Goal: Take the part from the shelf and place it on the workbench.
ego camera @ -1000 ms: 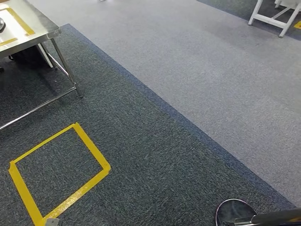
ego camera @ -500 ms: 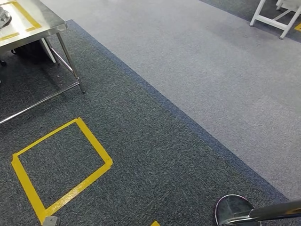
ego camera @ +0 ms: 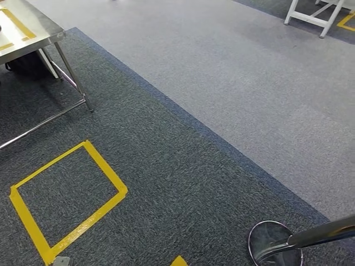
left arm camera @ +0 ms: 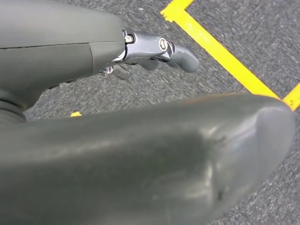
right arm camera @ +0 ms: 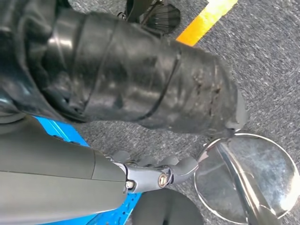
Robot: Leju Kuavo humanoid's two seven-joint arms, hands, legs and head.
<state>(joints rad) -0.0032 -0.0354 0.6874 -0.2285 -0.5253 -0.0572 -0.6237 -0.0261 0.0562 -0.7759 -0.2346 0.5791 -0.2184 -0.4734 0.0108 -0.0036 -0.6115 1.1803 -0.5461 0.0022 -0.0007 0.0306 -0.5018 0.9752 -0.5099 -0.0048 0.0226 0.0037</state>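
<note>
The steel workbench (ego camera: 40, 32), marked with yellow tape, stands at the far left of the head view, and I see just one corner of it. My right hand (right arm camera: 155, 176) hangs low over the carpet with its fingers stretched out and nothing in it; a blue perforated part (right arm camera: 60, 130) lies under the forearm, which hides some of the part. My left hand (left arm camera: 155, 47) hangs over the dark carpet with its fingers stretched out and nothing in it. Yellow floor tape (left arm camera: 219, 51) runs under it.
A yellow tape square (ego camera: 106, 169) marks the dark carpet in front of the workbench legs (ego camera: 71, 72). A chrome post with a round base (ego camera: 272, 244) stands at the near right, close to my right hand (right arm camera: 254, 178). Lighter carpet (ego camera: 251, 83) stretches beyond, with a white frame (ego camera: 309, 19) far right.
The whole head picture has swayed and shifted, so the camera has moved. The chrome base now sits higher in the frame and the workbench corner a little further left.
</note>
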